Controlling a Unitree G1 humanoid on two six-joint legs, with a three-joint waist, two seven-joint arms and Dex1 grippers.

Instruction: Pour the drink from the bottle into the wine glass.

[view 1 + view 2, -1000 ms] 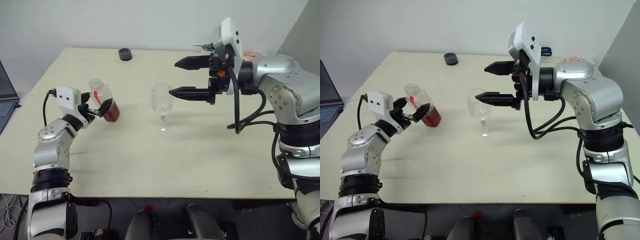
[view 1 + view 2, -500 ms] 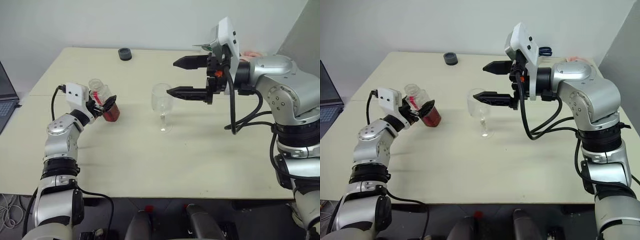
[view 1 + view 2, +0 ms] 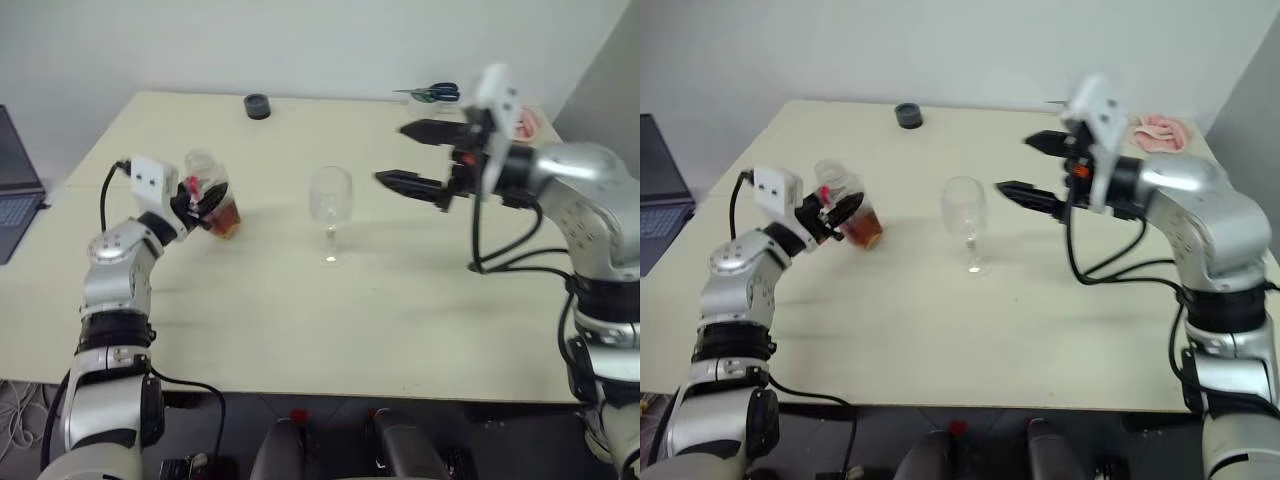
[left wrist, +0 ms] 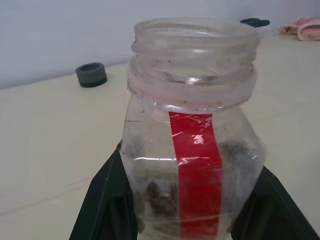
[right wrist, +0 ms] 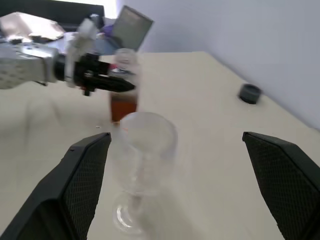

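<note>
Now | bottle [image 3: 210,193] upright, mouth up | left gripper [image 3: 203,203] clamped

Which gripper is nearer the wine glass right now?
Right. The right gripper hovers open just beside the wine glass, not touching. The left gripper is farther off on the other side, shut on the bottle.

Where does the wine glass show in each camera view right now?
Left eye view: wine glass at centre, between the bottle and the right gripper.
Right eye view: centre, same neighbours.
Left wrist view: not in it.
Right wrist view: low, centre-left, in front of the bottle.
Shared landmark: the dark cap at the table's far edge.
</note>
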